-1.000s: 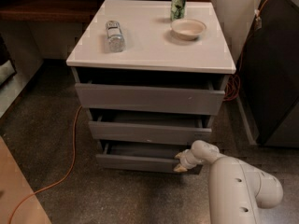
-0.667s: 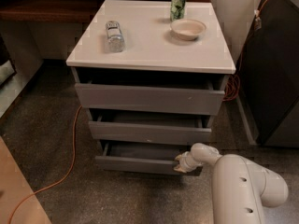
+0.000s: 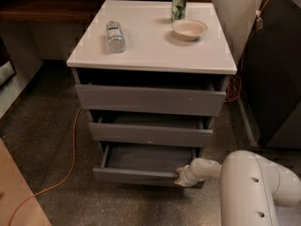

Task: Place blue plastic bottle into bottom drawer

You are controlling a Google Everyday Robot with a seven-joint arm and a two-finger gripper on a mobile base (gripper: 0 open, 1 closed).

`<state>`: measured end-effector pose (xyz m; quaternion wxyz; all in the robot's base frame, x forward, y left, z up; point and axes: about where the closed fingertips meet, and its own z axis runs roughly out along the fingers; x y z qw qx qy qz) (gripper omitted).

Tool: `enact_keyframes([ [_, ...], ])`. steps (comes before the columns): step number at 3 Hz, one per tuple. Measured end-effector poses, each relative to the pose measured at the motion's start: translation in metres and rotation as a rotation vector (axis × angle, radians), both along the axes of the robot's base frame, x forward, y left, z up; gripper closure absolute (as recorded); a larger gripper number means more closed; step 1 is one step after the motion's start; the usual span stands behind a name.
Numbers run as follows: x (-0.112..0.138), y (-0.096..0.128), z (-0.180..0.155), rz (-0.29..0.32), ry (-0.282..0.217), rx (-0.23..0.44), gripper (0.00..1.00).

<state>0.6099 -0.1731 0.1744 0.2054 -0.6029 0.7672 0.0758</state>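
Note:
The blue plastic bottle (image 3: 115, 36) lies on its side on the white cabinet top (image 3: 150, 55), at the left. It is clear with a pale label. The bottom drawer (image 3: 141, 174) is pulled out part way and its grey inside shows nothing in it. My gripper (image 3: 182, 177) is at the right end of the bottom drawer's front panel, touching its top edge. My white arm (image 3: 249, 187) reaches in from the lower right. The gripper is far below the bottle.
A green drink can (image 3: 178, 5) and a cream bowl (image 3: 189, 29) stand at the back right of the top. The top and middle drawers (image 3: 150, 133) are slightly ajar. An orange cable (image 3: 70, 159) runs on the floor at left. A dark cabinet (image 3: 277, 69) stands at right.
The bottom drawer has come out further toward the camera, with my gripper at its front edge. The bottle, can and bowl have not moved.

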Motion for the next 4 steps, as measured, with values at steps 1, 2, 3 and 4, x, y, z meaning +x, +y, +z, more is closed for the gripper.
enact_keyframes([
  [1, -0.036, 0.008, -0.002, -0.037, 0.009, 0.001, 1.00],
  [2, -0.063, 0.014, -0.004, -0.062, 0.017, 0.002, 1.00],
  [3, -0.090, 0.016, -0.001, -0.090, 0.044, 0.010, 1.00],
  [4, -0.090, 0.016, -0.001, -0.090, 0.044, 0.010, 1.00],
])
